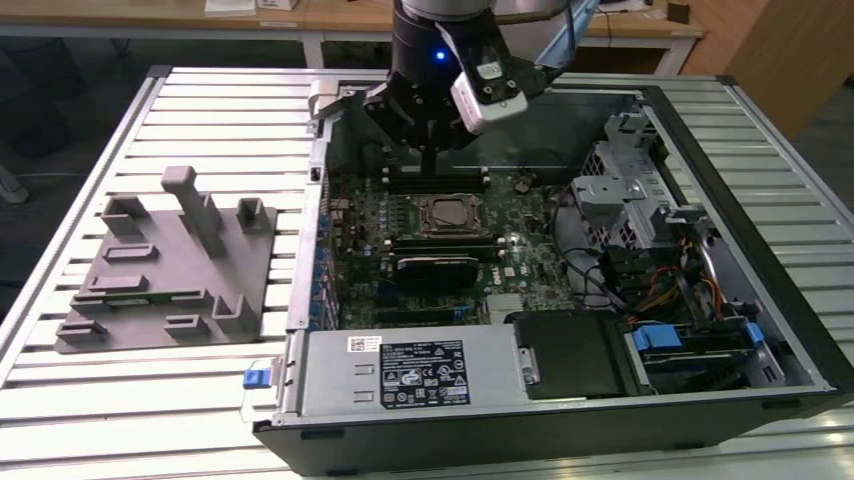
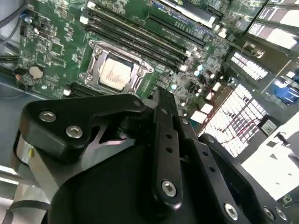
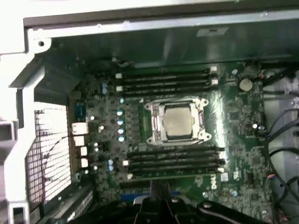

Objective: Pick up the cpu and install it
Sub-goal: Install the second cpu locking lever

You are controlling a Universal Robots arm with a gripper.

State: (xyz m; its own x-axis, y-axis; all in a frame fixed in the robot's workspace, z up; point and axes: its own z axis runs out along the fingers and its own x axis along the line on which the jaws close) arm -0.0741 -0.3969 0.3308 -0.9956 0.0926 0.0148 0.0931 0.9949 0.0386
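Exterior view: the gripper (image 1: 430, 150) is held above the motherboard; it is closed and empty. The cpu (image 3: 178, 122) is already seated in its socket (image 3: 154, 125); squareness should be verified.

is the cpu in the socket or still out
In: the cpu lies flat inside the socket frame on the motherboard in both wrist views.
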